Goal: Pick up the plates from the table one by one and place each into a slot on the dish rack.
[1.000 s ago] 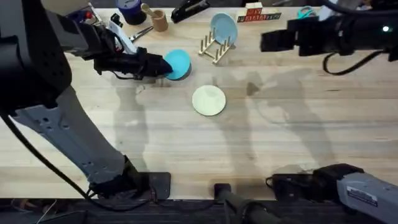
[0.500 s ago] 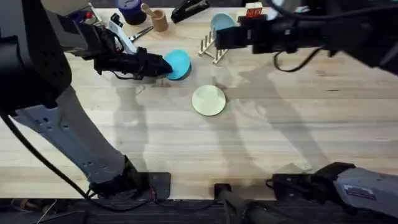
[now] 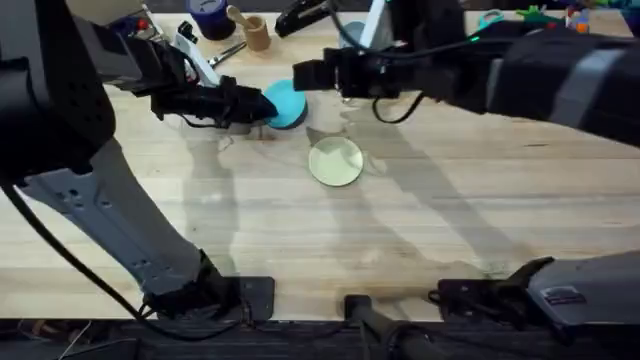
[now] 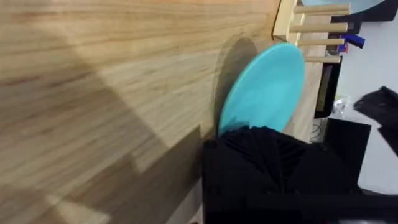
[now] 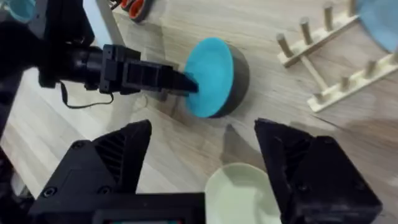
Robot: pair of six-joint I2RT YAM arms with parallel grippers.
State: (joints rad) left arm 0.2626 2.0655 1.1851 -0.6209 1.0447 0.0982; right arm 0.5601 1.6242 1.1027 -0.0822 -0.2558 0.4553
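The bright sky-blue plate point(image 3: 287, 103) is tilted on edge above the table point(image 3: 450, 230), with my left gripper point(image 3: 252, 104) shut on its rim. In the left wrist view the same plate point(image 4: 264, 87) stands out past my black fingers point(image 4: 267, 162), close to the dish rack point(image 4: 311, 25). The cream-yellow plate point(image 3: 335, 161) lies flat mid-table. My right gripper point(image 3: 305, 75) reaches across the back, open. In its wrist view it point(image 5: 202, 168) hovers over the cream plate point(image 5: 239, 193), facing the blue plate point(image 5: 211, 78) and the left gripper point(image 5: 146, 76). The dish rack point(image 5: 323, 62) holds a pale blue plate point(image 5: 379, 22).
A wooden cup point(image 3: 257, 32), a dark blue container point(image 3: 208, 12), a black tool point(image 3: 305, 15) and a metal utensil point(image 3: 228, 52) crowd the back edge. Orange-handled scissors point(image 5: 134, 6) lie behind the left gripper. My right arm point(image 3: 540, 70) covers the rack from above.
My right arm has swept left along the back of the table, from the far right to over the rack beside the blue plate. The left gripper and both plates have stayed put.
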